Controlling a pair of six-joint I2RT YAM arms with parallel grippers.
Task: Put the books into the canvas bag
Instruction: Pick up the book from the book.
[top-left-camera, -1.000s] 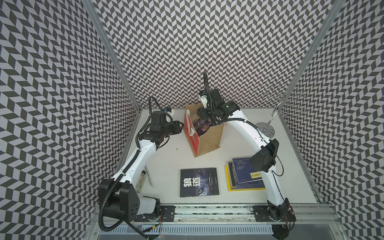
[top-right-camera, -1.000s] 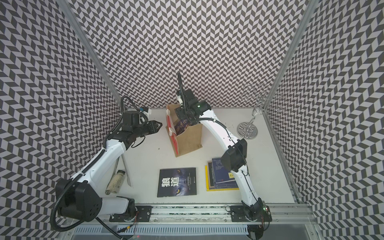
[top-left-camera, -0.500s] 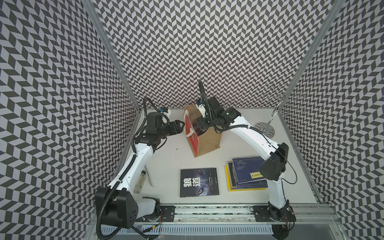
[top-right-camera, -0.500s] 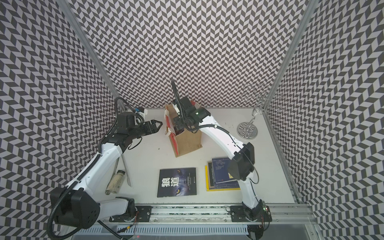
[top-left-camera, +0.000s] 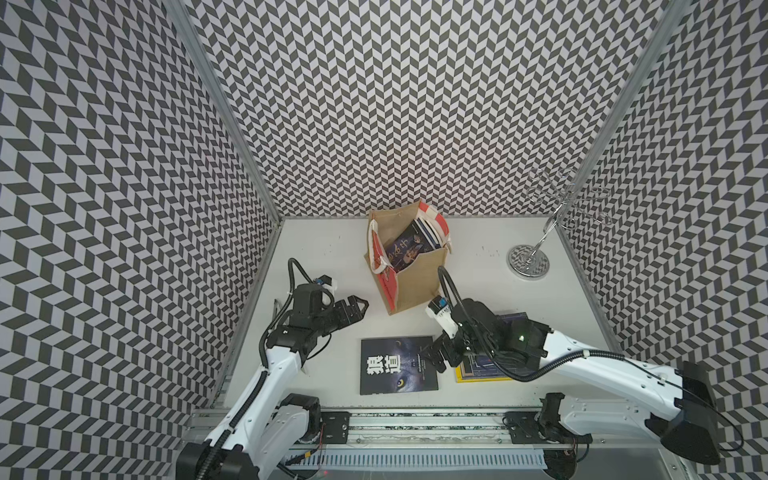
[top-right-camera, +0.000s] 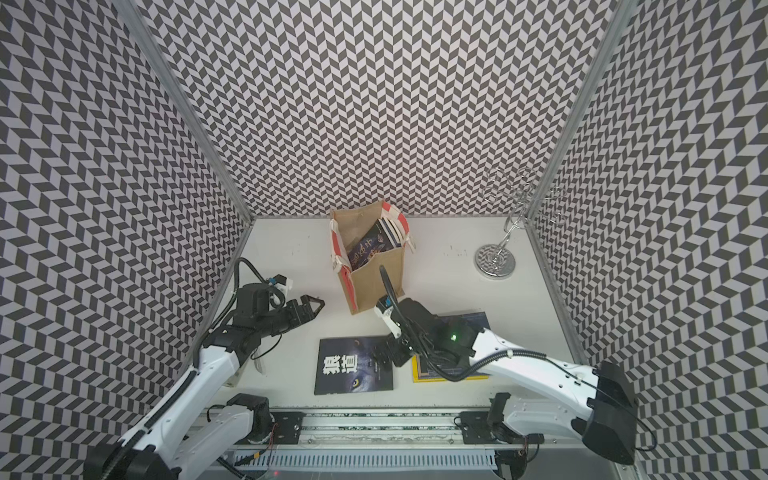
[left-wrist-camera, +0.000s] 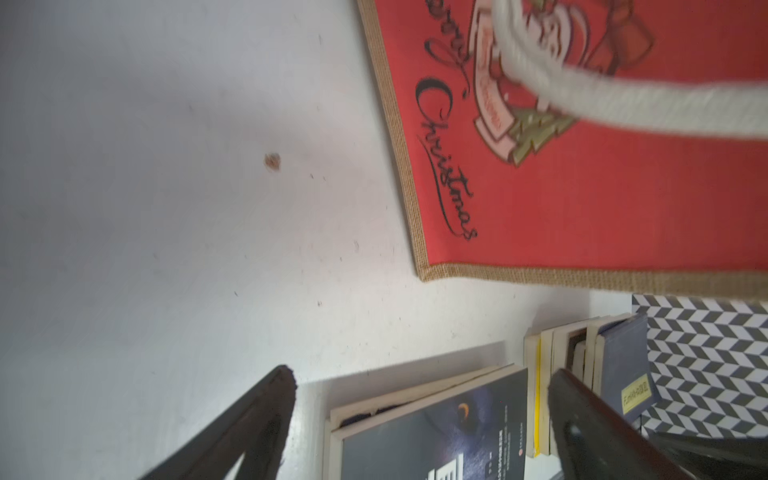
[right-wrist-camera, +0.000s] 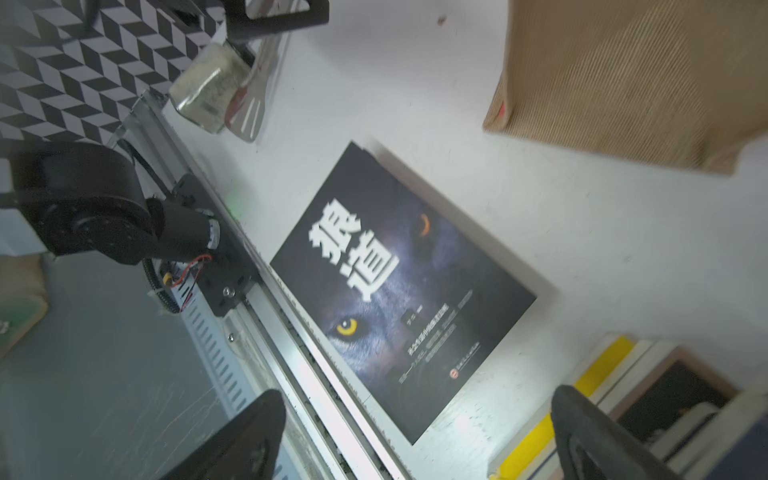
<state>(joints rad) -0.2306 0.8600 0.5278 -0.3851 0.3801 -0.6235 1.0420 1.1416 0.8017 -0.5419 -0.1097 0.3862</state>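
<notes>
The canvas bag (top-left-camera: 409, 286) stands open at the back centre of the table, with several books (top-left-camera: 409, 251) leaning inside it. The black wolf-eye book (top-left-camera: 398, 365) lies flat near the front. A stack of books (top-left-camera: 482, 372) with a yellow one at the bottom lies to its right, mostly hidden under my right arm. My right gripper (top-left-camera: 434, 355) hangs open and empty between that stack and the wolf book's right edge. My left gripper (top-left-camera: 360, 309) is open and empty to the left of the bag, apart from it. The left wrist view shows the bag's red face (left-wrist-camera: 582, 199), its rope handle (left-wrist-camera: 602, 108) and the wolf book (left-wrist-camera: 436, 432).
A chrome wire stand (top-left-camera: 530, 257) stands at the back right. A jar (right-wrist-camera: 208, 87) and a metal spatula (right-wrist-camera: 249, 108) lie by the left wall near my left arm's base. The aluminium rail (top-left-camera: 415, 415) runs along the table's front edge.
My right arm has pulled out of the bag and swung down to the front by the wolf book, leaving a book in the bag. My left gripper opened and drew back from the bag.
</notes>
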